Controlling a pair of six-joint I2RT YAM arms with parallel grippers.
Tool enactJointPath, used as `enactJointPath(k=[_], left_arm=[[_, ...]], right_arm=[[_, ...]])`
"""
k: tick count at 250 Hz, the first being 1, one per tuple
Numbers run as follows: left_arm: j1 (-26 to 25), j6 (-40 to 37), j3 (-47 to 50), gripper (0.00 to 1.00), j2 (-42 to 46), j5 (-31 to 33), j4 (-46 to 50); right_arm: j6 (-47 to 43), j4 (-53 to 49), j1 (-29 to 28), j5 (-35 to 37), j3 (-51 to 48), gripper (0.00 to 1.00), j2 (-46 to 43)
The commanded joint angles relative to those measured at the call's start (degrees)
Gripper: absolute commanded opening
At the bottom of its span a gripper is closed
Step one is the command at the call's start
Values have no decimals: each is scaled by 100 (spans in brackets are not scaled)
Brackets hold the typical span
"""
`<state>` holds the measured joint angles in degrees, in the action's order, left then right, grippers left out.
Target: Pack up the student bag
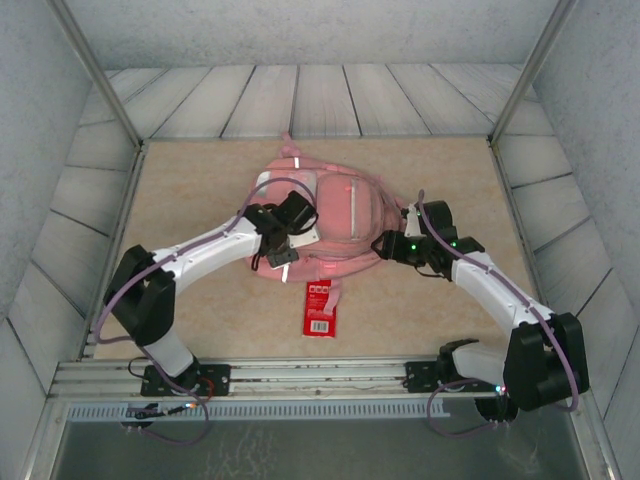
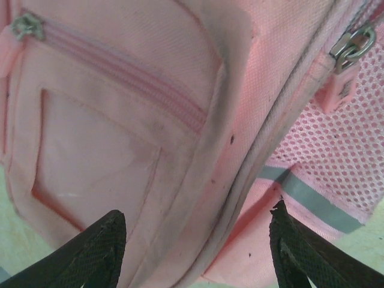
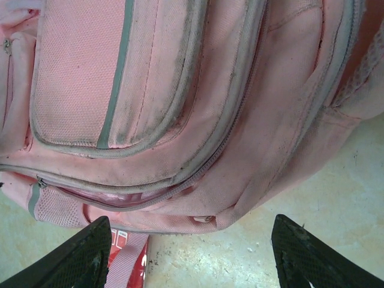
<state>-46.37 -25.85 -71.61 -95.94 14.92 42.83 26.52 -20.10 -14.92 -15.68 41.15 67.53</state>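
Top view: the student bag [image 1: 330,215] lies mid-frame, its long axis running across the frame; the left gripper [image 1: 283,250] is over its lower-left corner, the right gripper [image 1: 392,245] at its right flank.
Left wrist: jaws apart, holding nothing, pink fabric straight ahead.
Right wrist: jaws apart, holding nothing, the bag filling the upper frame.

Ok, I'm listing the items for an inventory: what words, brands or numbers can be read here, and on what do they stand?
On the red flat packet by the bag's near edge: white printed patches, too small and blurred to read.
On the student bag: no lettering on the fabric that shows.
On the zip pull: no readable mark.
So nothing can be quoted.
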Motion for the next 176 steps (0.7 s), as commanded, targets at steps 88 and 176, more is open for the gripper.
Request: enactJointPath(k=[88,176], left_arm=[[129,-398,50,52,-709,-422,-466],[139,-299,-283,31,-874,-790,-417]], right_arm=[[78,59,15,-143,-120,70,-197],[-55,56,17,-23,-168,69,-431]])
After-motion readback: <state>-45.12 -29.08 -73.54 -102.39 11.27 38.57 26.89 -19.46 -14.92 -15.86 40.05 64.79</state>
